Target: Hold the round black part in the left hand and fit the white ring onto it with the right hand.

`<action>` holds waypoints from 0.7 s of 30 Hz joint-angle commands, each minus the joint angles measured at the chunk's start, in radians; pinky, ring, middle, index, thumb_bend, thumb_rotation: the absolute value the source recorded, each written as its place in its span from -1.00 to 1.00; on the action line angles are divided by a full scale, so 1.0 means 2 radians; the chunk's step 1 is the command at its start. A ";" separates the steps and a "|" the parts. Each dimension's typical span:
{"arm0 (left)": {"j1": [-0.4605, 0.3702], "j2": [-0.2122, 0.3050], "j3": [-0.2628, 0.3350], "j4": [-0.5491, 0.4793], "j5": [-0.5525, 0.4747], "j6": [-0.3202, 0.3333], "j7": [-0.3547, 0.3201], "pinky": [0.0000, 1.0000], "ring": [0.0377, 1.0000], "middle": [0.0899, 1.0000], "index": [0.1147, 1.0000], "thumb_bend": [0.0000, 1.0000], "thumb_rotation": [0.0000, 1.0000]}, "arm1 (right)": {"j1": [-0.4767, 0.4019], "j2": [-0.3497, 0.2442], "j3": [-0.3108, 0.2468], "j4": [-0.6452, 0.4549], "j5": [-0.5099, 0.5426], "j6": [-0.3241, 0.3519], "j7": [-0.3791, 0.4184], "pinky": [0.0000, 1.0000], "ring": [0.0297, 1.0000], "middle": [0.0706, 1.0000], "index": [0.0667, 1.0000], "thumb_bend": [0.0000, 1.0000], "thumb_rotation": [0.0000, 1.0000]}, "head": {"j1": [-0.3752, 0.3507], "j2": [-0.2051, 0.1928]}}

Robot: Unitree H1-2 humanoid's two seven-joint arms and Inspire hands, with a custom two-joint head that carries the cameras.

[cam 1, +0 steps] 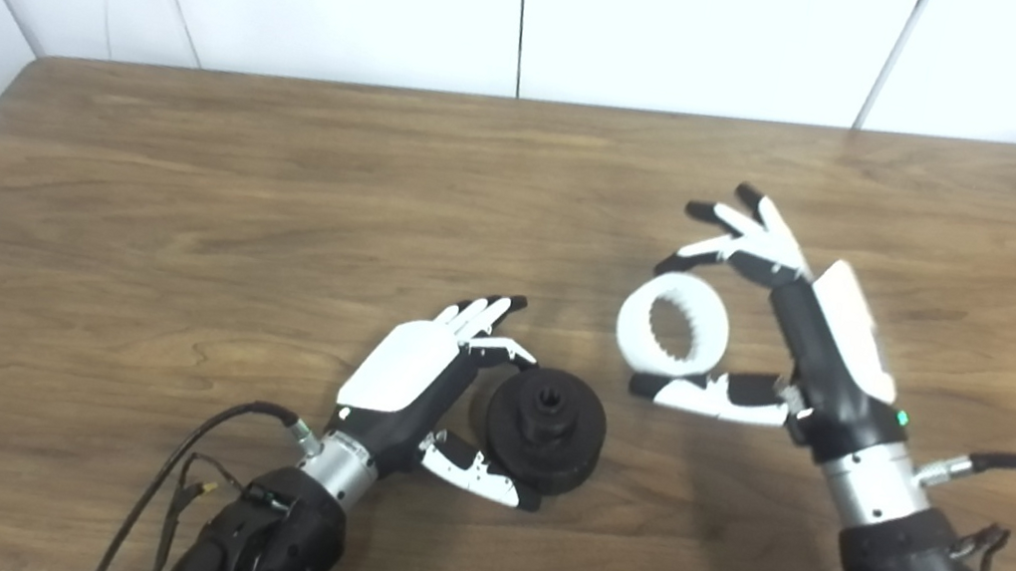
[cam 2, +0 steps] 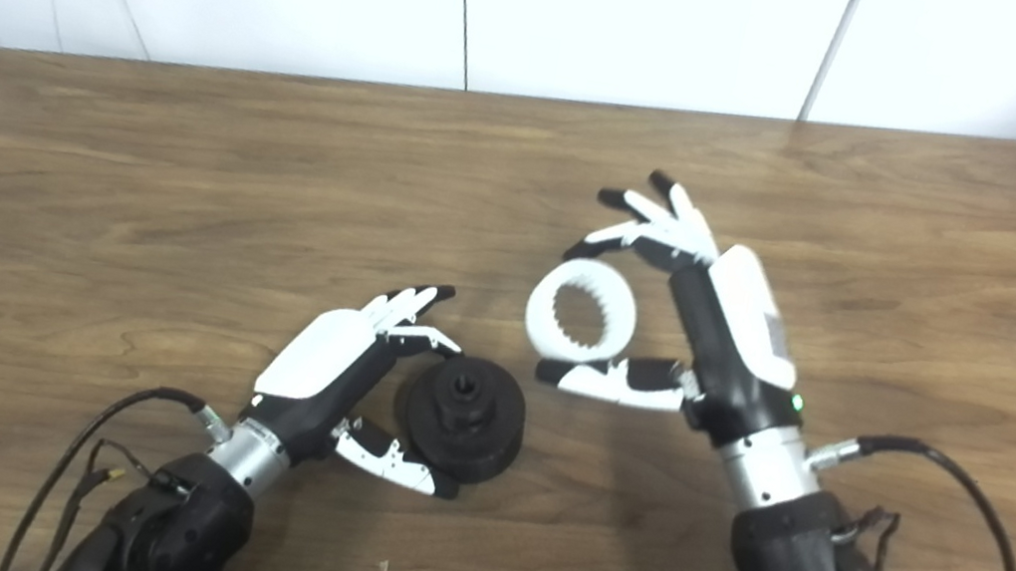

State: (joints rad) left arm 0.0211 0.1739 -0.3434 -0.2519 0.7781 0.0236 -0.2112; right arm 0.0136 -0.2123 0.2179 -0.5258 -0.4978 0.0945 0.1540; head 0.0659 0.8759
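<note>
White ring (cam 1: 674,322) in right hand (cam 1: 790,318)

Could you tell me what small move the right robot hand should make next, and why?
Probably carry the white ring left and down toward the round black part. The right robot hand pinches the ring clear of it, while the left robot hand cradles the part, hub facing up.

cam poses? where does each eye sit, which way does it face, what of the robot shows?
Left eye view: on the head, facing down and forward at the table; both arms enter from the bottom edge.
Right eye view: beside it, same aim, scene sits further left in the picture.
Shared: left hand by the round black part, right hand pinching the white ring.
</note>
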 commanded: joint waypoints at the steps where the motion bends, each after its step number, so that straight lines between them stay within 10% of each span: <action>1: -0.014 -0.002 0.000 -0.009 0.005 -0.003 0.009 1.00 1.00 1.00 0.13 0.92 -0.29 | -0.007 0.008 0.008 -0.026 0.001 -0.020 0.003 0.95 1.00 0.73 -0.11 0.04 -0.71 | 0.001 0.000; 21: -0.015 -0.005 0.000 -0.018 0.009 0.009 0.000 1.00 1.00 1.00 0.14 0.92 -0.30 | 0.014 0.030 0.052 0.023 -0.032 -0.056 -0.002 1.00 0.94 0.69 -0.11 0.04 -0.71 | 0.012 0.007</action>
State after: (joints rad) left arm 0.0178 0.1645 -0.3447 -0.2528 0.7880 0.0422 -0.2176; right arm 0.0589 -0.1630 0.3231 -0.4756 -0.5586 0.0316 0.1761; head 0.0874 0.8882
